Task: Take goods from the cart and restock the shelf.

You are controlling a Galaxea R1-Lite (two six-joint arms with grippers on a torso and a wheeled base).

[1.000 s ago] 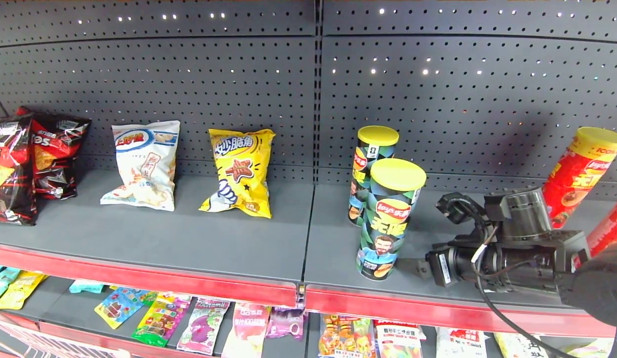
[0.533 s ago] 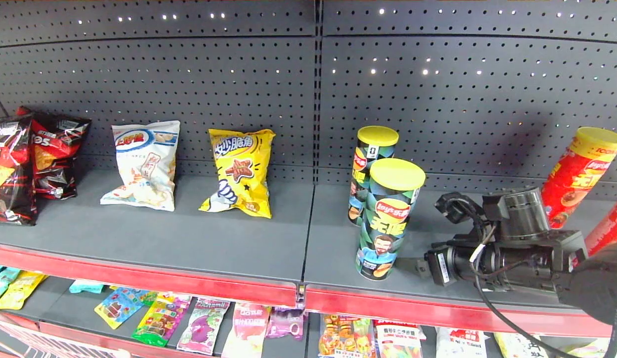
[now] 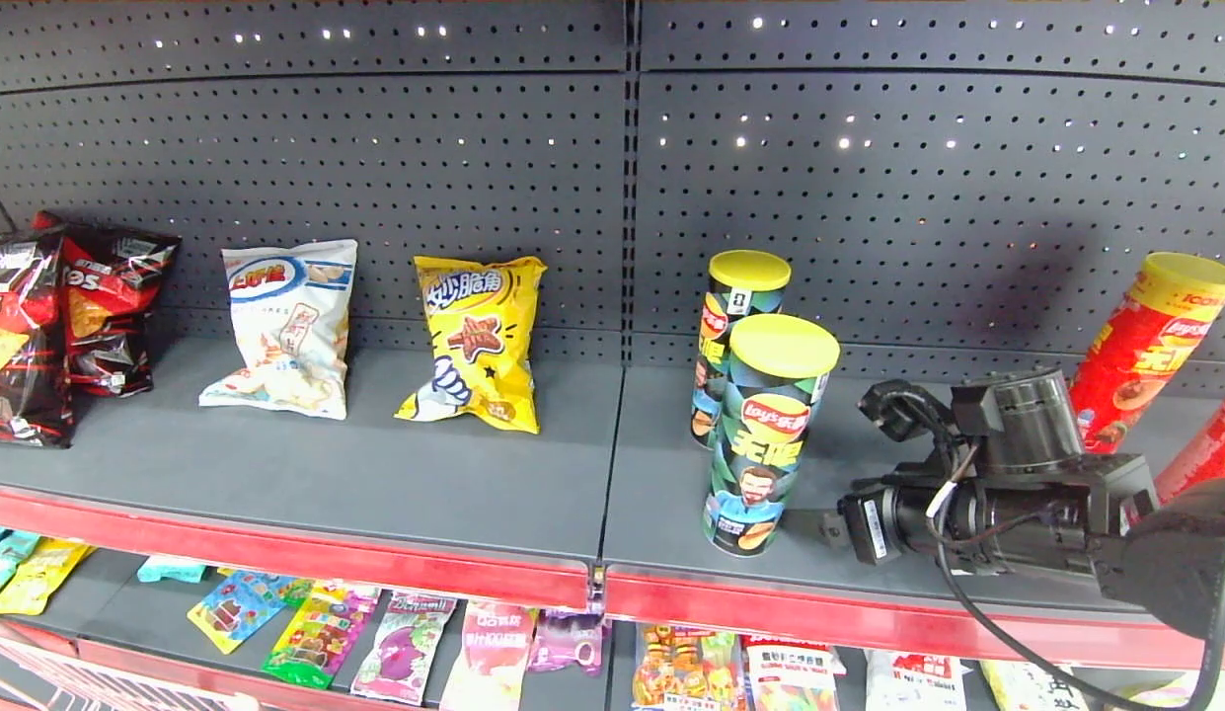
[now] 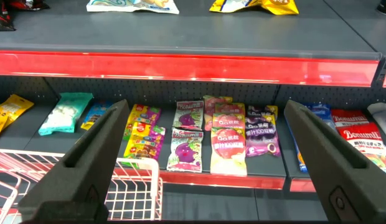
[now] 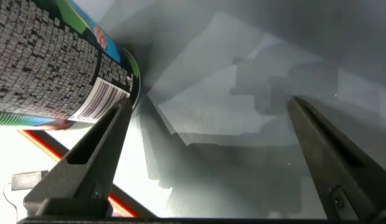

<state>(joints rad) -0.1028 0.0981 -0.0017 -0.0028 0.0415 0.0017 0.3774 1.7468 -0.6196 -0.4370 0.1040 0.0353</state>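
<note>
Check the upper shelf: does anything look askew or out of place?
Nothing stands out. The green cans and the red can lean rightward alike, probably a camera effect; the snack bags sit in a row.

Right gripper (image 5: 210, 106) seemingly nudged front can (image 3: 765, 434) left.

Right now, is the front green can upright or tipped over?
Upright: the front green can stands on its base on the shelf, yellow lid on top. The right claw is open beside it, not gripping it.
</note>
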